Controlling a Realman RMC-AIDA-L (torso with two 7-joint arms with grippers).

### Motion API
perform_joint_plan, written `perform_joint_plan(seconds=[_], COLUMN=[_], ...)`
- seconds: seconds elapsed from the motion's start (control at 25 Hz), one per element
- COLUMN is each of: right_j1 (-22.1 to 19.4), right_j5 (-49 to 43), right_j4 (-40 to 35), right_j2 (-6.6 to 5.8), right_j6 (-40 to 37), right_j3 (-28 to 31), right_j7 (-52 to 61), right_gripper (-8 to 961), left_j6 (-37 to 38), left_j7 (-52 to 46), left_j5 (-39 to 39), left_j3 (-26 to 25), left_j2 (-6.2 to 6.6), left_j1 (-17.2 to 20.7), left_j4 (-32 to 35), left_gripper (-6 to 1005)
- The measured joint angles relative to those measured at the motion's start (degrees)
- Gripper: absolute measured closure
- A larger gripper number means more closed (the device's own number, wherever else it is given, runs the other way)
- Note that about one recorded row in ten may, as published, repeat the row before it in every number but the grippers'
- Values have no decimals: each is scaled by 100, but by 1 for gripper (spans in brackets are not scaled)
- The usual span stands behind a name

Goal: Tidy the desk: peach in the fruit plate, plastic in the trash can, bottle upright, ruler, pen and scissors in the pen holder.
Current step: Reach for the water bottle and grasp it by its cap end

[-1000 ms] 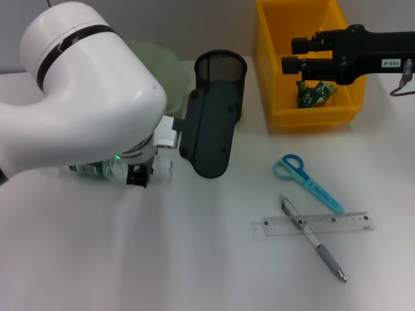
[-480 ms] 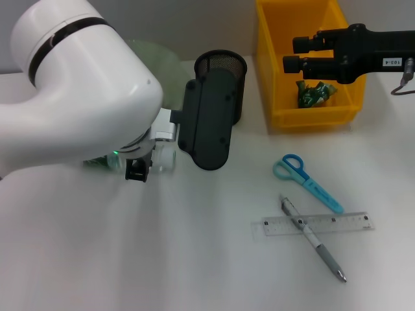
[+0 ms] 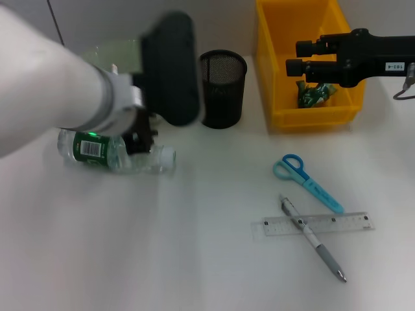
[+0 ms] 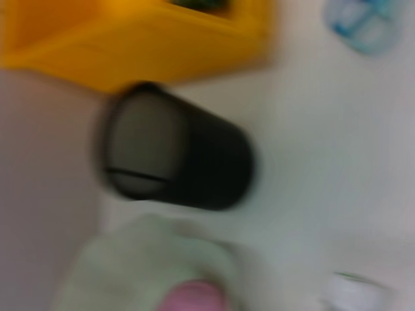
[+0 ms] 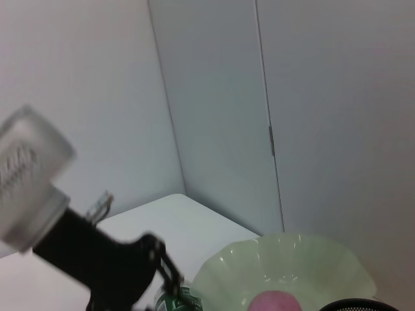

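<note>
The clear bottle (image 3: 113, 152) with a green label lies on its side at the left of the table. My left gripper (image 3: 141, 139) hangs just above its neck end, and its black wrist body is blurred above. The peach (image 4: 194, 298) rests in the pale green fruit plate (image 4: 146, 262), also seen in the right wrist view as the peach (image 5: 275, 302) in the plate (image 5: 285, 269). Green plastic (image 3: 314, 92) lies in the yellow trash can (image 3: 279, 97). Over the can, my right gripper (image 3: 299, 56) is open. The blue scissors (image 3: 305, 176), ruler (image 3: 343, 222) and pen (image 3: 321, 249) lie at the right front. The black mesh pen holder (image 3: 222, 87) stands upright.
The pen lies across the ruler. The fruit plate (image 3: 120, 52) sits behind my left arm at the back left. The pen holder stands between the plate and the trash can. A grey wall closes the back of the table.
My left arm has swung up and towards the back left, uncovering the lying bottle and the pen holder. The right arm has stayed over the trash can.
</note>
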Motion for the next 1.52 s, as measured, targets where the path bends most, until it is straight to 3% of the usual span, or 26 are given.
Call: perform_joint_plan(seconds=[0.08, 0.2, 0.36, 0.4, 0.52, 0.56, 0.6, 0.72, 0.8, 0.92, 1.0, 1.16, 1.24, 1.32, 1.44, 1.48, 1.52], right_j1=[14, 49, 62, 68, 71, 73, 81, 78, 26, -53, -196, -308, -367, -393, -446, -494, -494], right_j5=[1, 5, 9, 11, 12, 13, 52, 207, 658, 1104, 1608, 1774, 1803, 1805, 1791, 1779, 1779], right_j4=[-1, 12, -31, -77, -106, -118, -123, -121, -63, 26, 78, 44, 37, 59, 103, 109, 109], right_j2=[2, 17, 79, 125, 169, 193, 247, 304, 385, 447, 551, 647, 658, 621, 519, 465, 465], right_j6=[-25, -45, -46, -49, -37, 0, 112, 254, 428, 513, 484, 474, 524, 572, 602, 603, 603], right_j3=[-1, 1, -1, -1, 4, 14, 22, 27, 27, 24, -6, 7, 20, 39, 55, 46, 46], right_j7=[5, 28, 131, 192, 238, 260, 279, 281, 275, 200, -102, -331, -459, -528, -553, -566, -566], right_gripper=[440, 440, 440, 440, 440, 440, 440, 440, 440, 440, 440, 440, 440, 440, 440, 440, 440], left_j6=[-233, -1526, -2179, -2931, -3342, -3999, -4411, -4635, -5491, -5881, -5961, -6251, -6393, -7075, -7477, -8187, -8401], left_j7=[44, 149, 126, 208, 315, 539, 706, 793, 900, 902, 897, 863, 856, 824, 744, 306, 114], left_j5=[-2, -103, -324, -842, -1206, -1874, -2340, -2620, -3565, -3965, -4091, -4343, -4405, -4692, -4823, -4881, -4868], left_j3=[-78, -299, -393, -523, -597, -683, -711, -724, -746, -731, -708, -452, -345, 89, 336, 739, 835], left_j2=[0, -15, -16, 0, 11, 16, 17, 17, 17, 17, 16, 2, 1, -3, -9, -8, -7], left_j1=[220, 1160, 1560, 1940, 2086, 2228, 2252, 2241, 2127, 2073, 2055, 2067, 2075, 2088, 2068, 2052, 2049], left_j4=[144, 600, 687, 690, 630, 411, 179, 27, -616, -897, -957, -969, -963, -969, -1035, -1217, -1296], left_gripper=[735, 730, 724, 722, 718, 716, 714, 709, 706, 701, 698, 692, 689, 685, 680, 679, 677])
